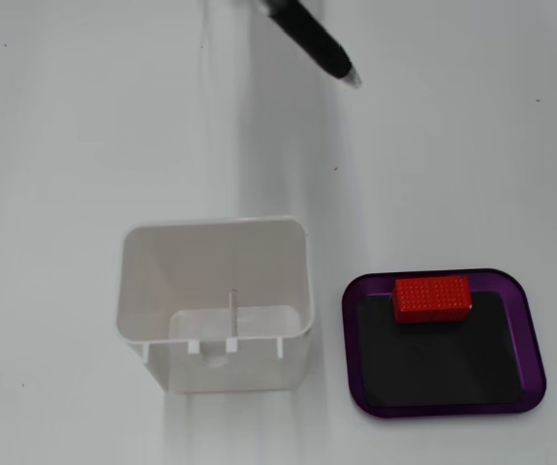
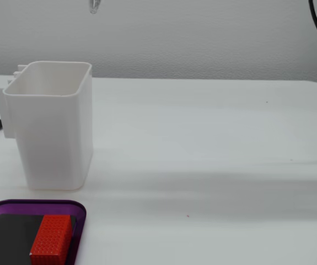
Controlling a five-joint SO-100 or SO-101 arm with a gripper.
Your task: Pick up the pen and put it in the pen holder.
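**Pen aloft, jaws out of frame**

The jaws sat outside both fixed views, so their state could not be told. The pen (image 1: 315, 41) hung slanted at the upper edge, tip toward the lower right; only its silver tip (image 2: 94, 6) showed above the pen holder (image 1: 214, 300). Likely risks: striking the thin rim, or slipping onto the purple-rimmed tray (image 1: 528, 334). The bench (image 1: 75, 126) lay open around the holder.
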